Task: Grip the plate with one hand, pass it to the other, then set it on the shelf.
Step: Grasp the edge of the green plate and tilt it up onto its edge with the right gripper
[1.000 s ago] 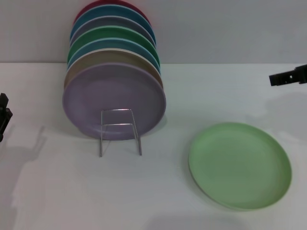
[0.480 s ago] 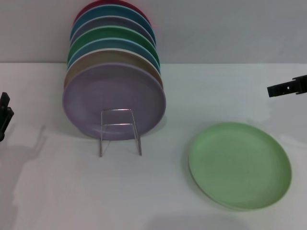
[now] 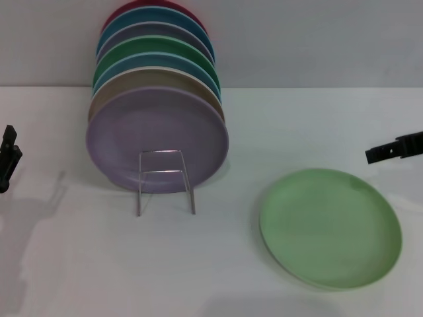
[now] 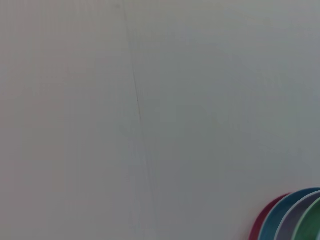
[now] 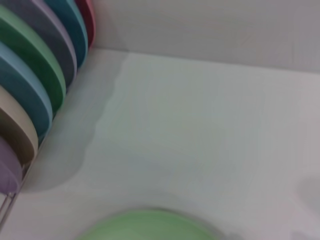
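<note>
The pale mint-green plate [image 3: 330, 228] lies flat on the white table at the front right; its far rim also shows in the right wrist view [image 5: 150, 226]. The thin silver wire shelf [image 3: 165, 181] stands left of centre, holding a row of upright plates, with its rectangular loop in front of the lilac plate [image 3: 157, 135]. My right gripper [image 3: 394, 149] enters from the right edge, above and behind the plate's far right rim, not touching it. My left gripper [image 3: 8, 158] is at the left edge, far from the plate.
Several coloured plates stand on edge in the shelf, from the lilac one in front back to a red one [image 3: 153, 8]; they show in the right wrist view [image 5: 35, 75] and the left wrist view [image 4: 295, 215]. A grey wall [image 3: 317, 39] stands behind the table.
My right gripper has moved down and slightly left, closer to the mint-green plate. My left gripper has barely moved at the left edge. The plates have not moved.
</note>
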Controlling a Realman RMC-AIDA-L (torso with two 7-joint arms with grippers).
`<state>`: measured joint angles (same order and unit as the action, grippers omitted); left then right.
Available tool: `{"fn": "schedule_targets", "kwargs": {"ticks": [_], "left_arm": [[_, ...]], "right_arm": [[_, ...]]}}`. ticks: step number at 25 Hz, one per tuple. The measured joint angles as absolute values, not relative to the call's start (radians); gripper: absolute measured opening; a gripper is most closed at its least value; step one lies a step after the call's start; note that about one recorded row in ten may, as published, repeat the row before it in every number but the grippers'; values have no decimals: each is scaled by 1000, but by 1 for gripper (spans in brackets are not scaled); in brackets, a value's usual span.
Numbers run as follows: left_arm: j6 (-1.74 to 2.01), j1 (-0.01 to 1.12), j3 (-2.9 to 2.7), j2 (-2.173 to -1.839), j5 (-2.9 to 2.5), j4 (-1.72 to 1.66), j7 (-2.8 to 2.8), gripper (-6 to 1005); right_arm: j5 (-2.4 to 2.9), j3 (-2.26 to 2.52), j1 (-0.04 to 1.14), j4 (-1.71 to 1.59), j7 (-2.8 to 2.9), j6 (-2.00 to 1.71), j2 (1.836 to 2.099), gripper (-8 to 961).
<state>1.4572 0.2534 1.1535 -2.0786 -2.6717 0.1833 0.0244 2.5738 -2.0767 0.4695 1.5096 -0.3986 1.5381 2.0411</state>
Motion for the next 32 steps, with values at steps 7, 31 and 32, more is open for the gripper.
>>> {"fn": "schedule_targets", "kwargs": {"ticks": [7, 31, 32], "left_arm": [[1457, 253, 1154, -2079, -2671, 184, 24, 799], [1458, 245, 1145, -2079, -2672, 191, 25, 798], [1458, 245, 1145, -2079, -2672, 191, 25, 798]], "right_arm": [[2647, -2071, 496, 1417, -417, 1518, 2052, 726], [2758, -2011, 512, 1301, -419, 1461, 2065, 726], [2758, -2008, 512, 1297, -420, 1457, 2065, 726]]}}
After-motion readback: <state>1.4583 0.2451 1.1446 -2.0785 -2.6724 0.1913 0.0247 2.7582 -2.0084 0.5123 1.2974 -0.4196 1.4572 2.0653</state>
